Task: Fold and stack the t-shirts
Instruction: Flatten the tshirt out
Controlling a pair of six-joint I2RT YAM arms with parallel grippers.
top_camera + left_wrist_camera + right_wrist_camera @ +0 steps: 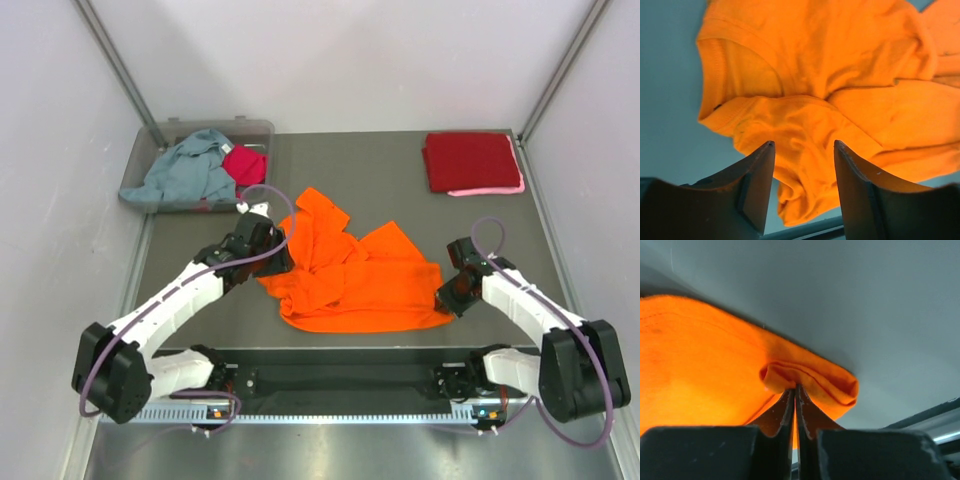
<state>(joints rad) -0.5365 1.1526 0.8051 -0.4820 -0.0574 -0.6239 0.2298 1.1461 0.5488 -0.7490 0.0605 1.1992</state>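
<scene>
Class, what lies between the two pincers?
The crumpled orange tee, from the open left pincer to the right pincer pinching its edge; top view shows it.

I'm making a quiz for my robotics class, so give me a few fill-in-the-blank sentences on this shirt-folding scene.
The right gripper is ___ on the orange shirt.
The left gripper hangs ___ over it.
The folded shirt atop the pink shirt is dark ___.
The bin stands far ___.
Missing: shut, open, red, left.
</scene>
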